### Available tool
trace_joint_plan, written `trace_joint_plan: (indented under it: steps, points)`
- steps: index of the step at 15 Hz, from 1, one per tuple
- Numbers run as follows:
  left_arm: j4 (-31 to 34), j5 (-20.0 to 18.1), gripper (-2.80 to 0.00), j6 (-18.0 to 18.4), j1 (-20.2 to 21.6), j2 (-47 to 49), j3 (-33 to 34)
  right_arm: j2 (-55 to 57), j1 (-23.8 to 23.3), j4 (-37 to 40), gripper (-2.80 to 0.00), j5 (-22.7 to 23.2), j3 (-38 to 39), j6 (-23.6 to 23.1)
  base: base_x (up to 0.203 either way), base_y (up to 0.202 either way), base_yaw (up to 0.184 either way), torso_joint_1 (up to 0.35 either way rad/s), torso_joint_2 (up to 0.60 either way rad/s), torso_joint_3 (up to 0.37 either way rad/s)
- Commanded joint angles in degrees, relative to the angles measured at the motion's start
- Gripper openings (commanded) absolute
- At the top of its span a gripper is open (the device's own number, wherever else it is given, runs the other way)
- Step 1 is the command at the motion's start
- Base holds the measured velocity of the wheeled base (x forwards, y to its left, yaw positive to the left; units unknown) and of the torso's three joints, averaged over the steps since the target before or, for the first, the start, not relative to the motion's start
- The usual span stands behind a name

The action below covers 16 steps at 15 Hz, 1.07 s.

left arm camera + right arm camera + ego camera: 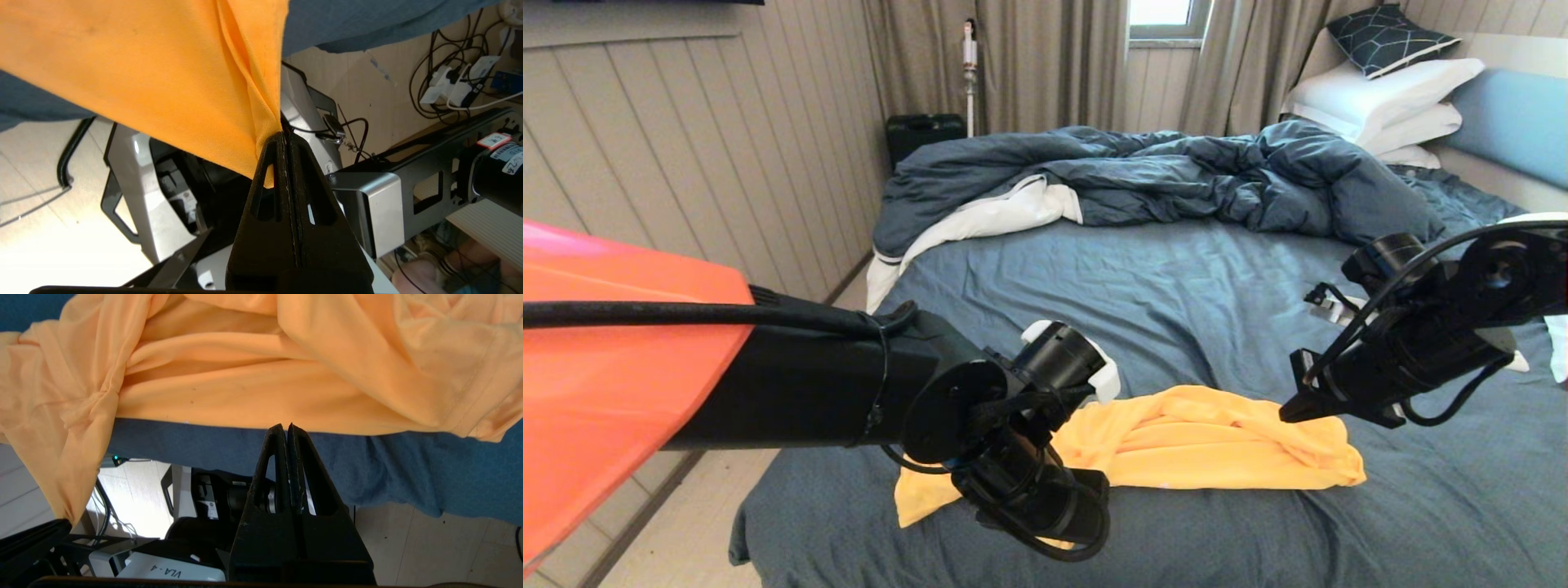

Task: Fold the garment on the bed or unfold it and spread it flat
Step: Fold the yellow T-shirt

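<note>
A dark patterned cushion (1390, 37) tops the stack by the far right wall, in front of beige curtains (1045, 61) that frame a small window (1161, 15). A black case (923, 135) stands on the floor against the curtains, a slim white stick vacuum (969, 73) upright just beside it, and pale vertical wall panelling (686, 147) runs along the left.

The bed (1176, 269) is carrying everything here, its slate-blue sheet lying bare across the middle. A yellow-orange T-shirt (1217, 441) is lying bunched near the near edge, its left end held in the left gripper. A dark blue duvet (1176, 175) is lying rumpled across the far part, showing white underside at the left. White pillows (1380, 102) are stacking at the far right with a dark patterned cushion (1388, 37) on top.
</note>
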Motion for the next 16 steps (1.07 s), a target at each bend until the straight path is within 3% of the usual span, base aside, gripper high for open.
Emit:
trace_joint_plan:
  steps: [1, 7, 15, 16]
  points:
    - [-0.69, 0.15, -2.8, -0.13, -0.06, -0.01, 1.02, 0.06, 0.48, 0.16, -2.8, 0.06, 0.11, 0.06, 0.0, 0.0, 0.0, 0.0, 0.0, 0.0]
    - [-4.53, 1.6, -2.8, 0.42, -0.06, -0.66, 2.59, 0.33, 0.48, 0.16, -2.8, 0.06, -0.22, -0.12, 0.0, 0.0, 0.0, 0.0, 0.0, 0.0]
    - [-4.73, 3.75, -2.8, 0.4, -0.06, -1.68, 3.48, 0.24, 1.63, 0.16, -2.8, -0.03, 0.02, -0.03, 0.0, 0.0, 0.0, 0.0, 0.0, 0.0]
    - [-4.8, 3.94, 0.0, 0.48, -0.06, -1.49, 3.66, 0.15, 1.54, 0.16, -2.8, -0.03, 0.11, -0.03, 0.0, 0.0, 0.0, 0.0, 0.0, 0.0]
